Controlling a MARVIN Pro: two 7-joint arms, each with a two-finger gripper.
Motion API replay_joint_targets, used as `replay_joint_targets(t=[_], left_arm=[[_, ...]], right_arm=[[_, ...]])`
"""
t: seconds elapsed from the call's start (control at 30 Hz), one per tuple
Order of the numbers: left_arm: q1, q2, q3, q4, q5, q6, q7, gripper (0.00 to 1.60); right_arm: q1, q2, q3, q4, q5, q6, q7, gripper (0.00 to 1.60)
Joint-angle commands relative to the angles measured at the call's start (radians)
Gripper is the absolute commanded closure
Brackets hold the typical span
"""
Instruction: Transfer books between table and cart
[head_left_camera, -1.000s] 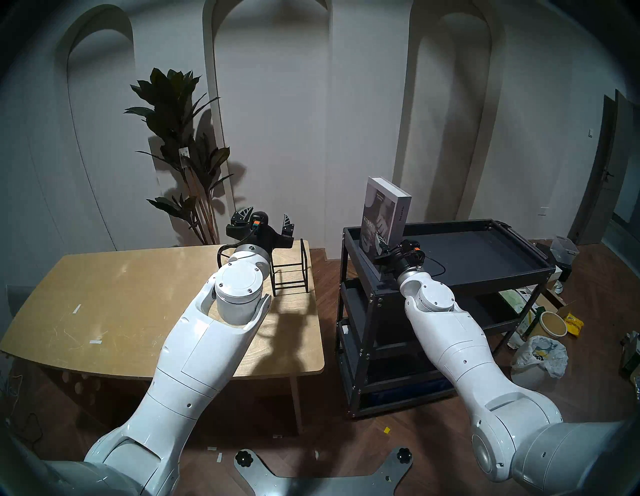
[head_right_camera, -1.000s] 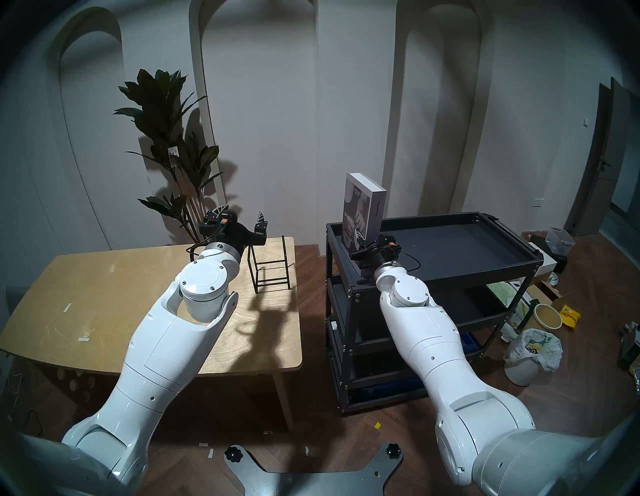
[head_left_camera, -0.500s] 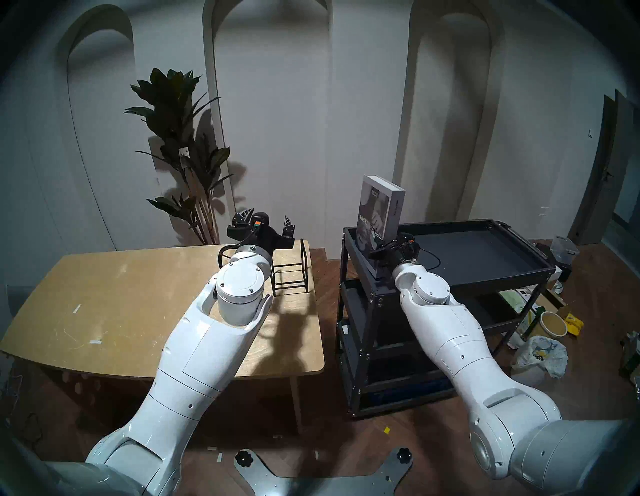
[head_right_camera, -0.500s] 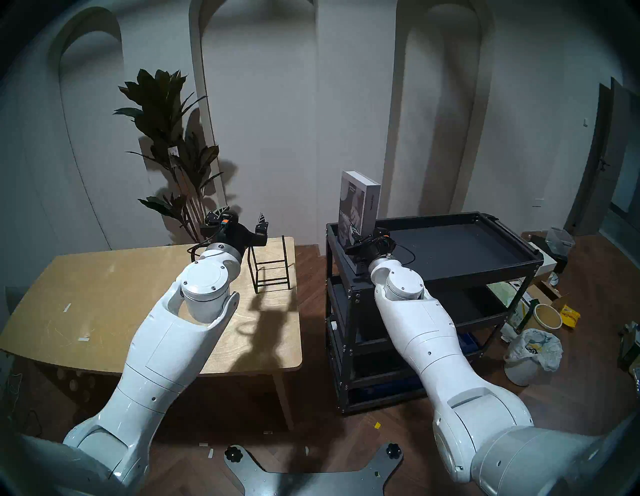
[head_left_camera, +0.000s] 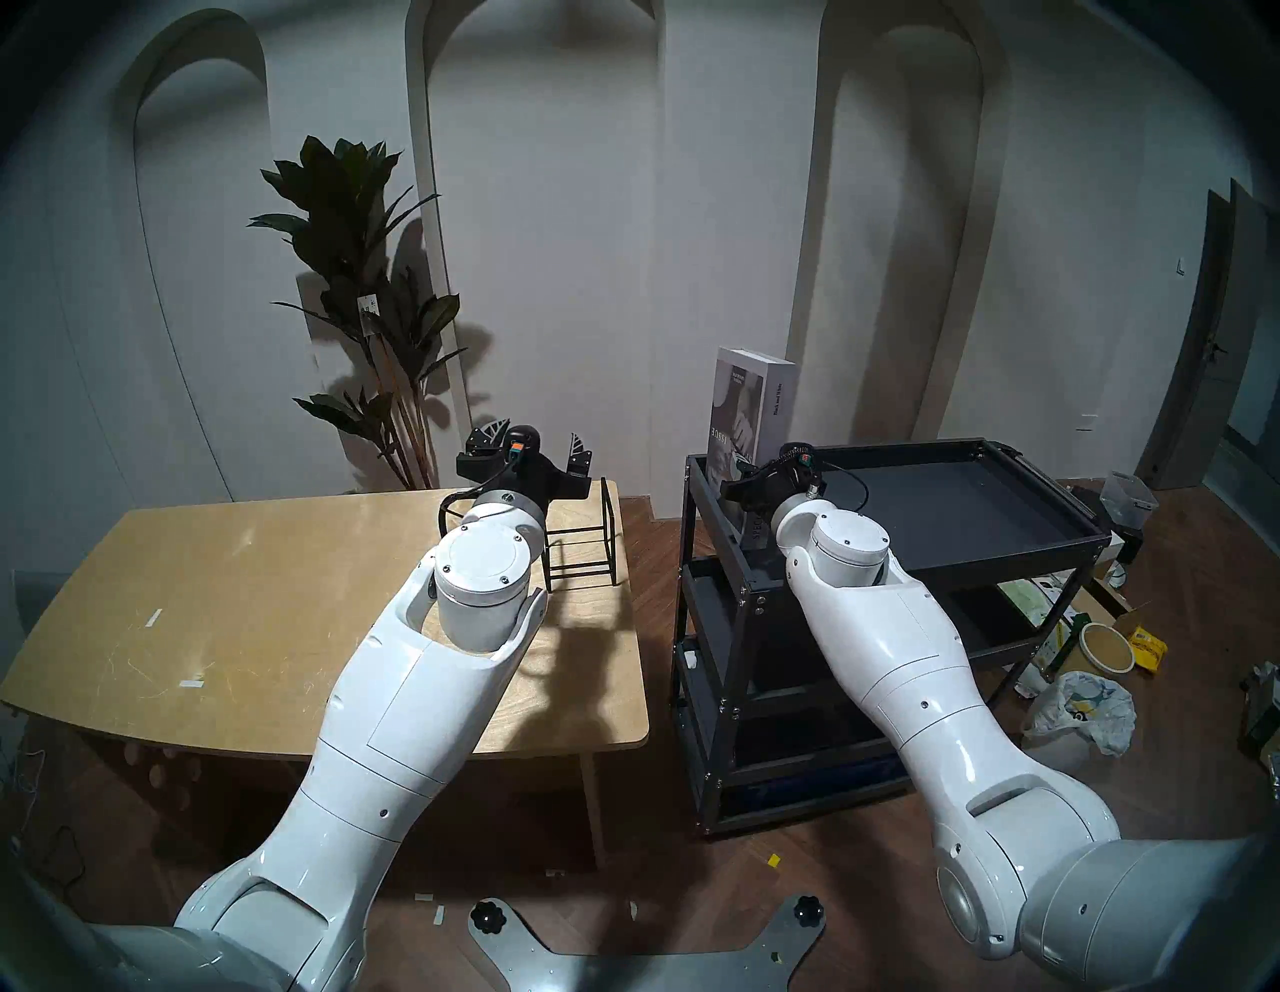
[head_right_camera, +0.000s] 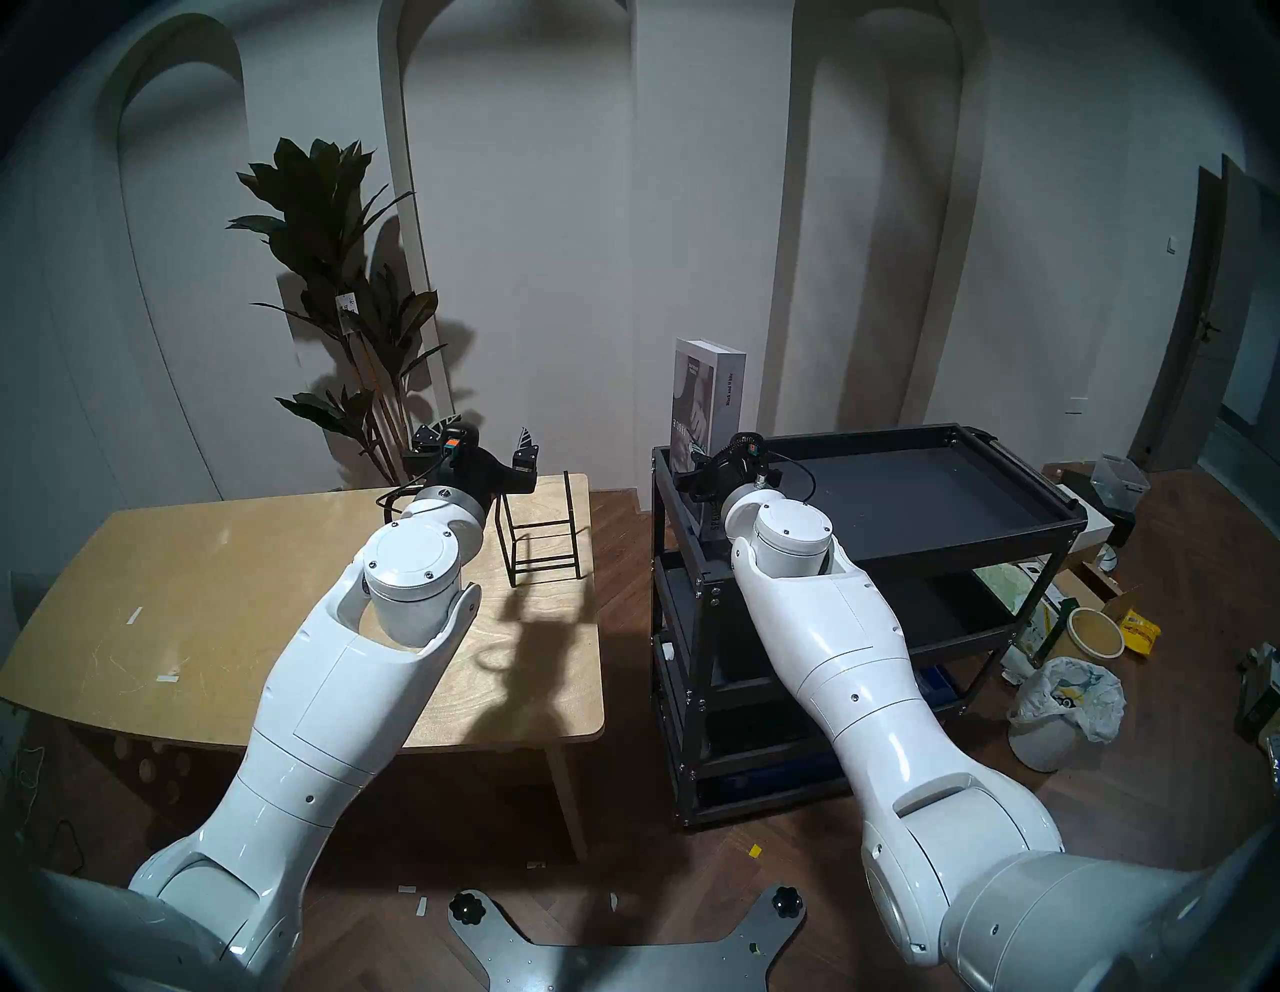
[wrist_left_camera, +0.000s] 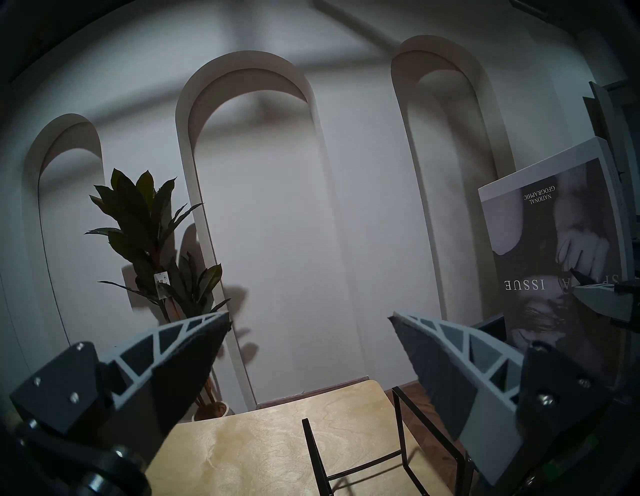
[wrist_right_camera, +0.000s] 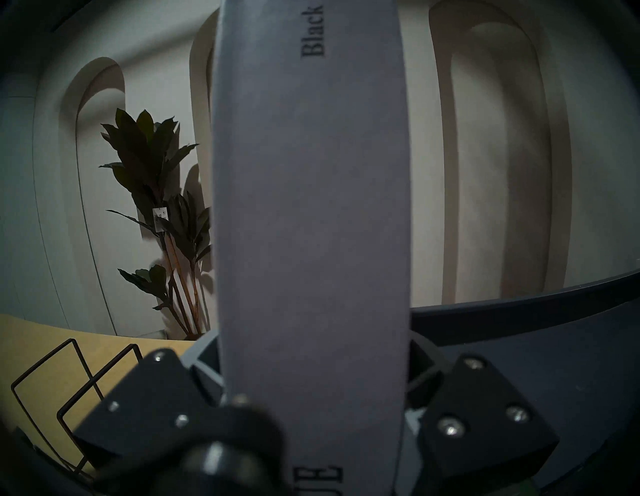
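Grey book (head_left_camera: 751, 409): you see it standing tall at the left end of the cart (head_left_camera: 970, 499) top.
Right gripper (head_left_camera: 744, 478): its two fingers squeeze the book low down.
Left gripper (head_left_camera: 530, 447): spread wide, holding nothing, above the table (head_left_camera: 242, 589) by the wire rack (head_left_camera: 582, 533).

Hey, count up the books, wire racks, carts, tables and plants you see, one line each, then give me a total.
Books: 1, book, held upright in the right gripper
Wire racks: 1, rack
Carts: 1, cart
Tables: 1, table
Plants: 1, plant
Total: 5
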Motion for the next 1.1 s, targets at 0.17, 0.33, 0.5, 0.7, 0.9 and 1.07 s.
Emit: replay_joint_targets(t=[0.17,0.33,0.5,0.7,0.9,1.07], left_arm=[[-0.001,0.001,-0.010,-0.043,-0.013,0.012,-0.003,0.00],[0.003,0.004,-0.011,-0.049,-0.015,0.017,-0.002,0.00],[0.008,0.005,-0.009,-0.057,-0.014,0.022,-0.001,0.00],[0.013,0.006,-0.010,-0.065,-0.015,0.028,0.001,0.00],[0.017,0.006,-0.012,-0.070,-0.015,0.031,0.001,0.00],[0.019,0.006,-0.012,-0.075,-0.015,0.032,0.001,0.00]], right_arm=[[-0.050,0.043,-0.039,-0.126,0.033,0.200,-0.131,1.60],[-0.053,0.054,-0.055,-0.143,0.066,0.267,-0.173,1.60],[-0.052,0.055,-0.053,-0.166,0.095,0.352,-0.204,1.60],[-0.056,0.053,-0.046,-0.182,0.098,0.415,-0.220,1.60],[-0.061,0.060,-0.057,-0.190,0.090,0.413,-0.229,1.60],[-0.063,0.068,-0.064,-0.193,0.088,0.408,-0.229,1.60]])
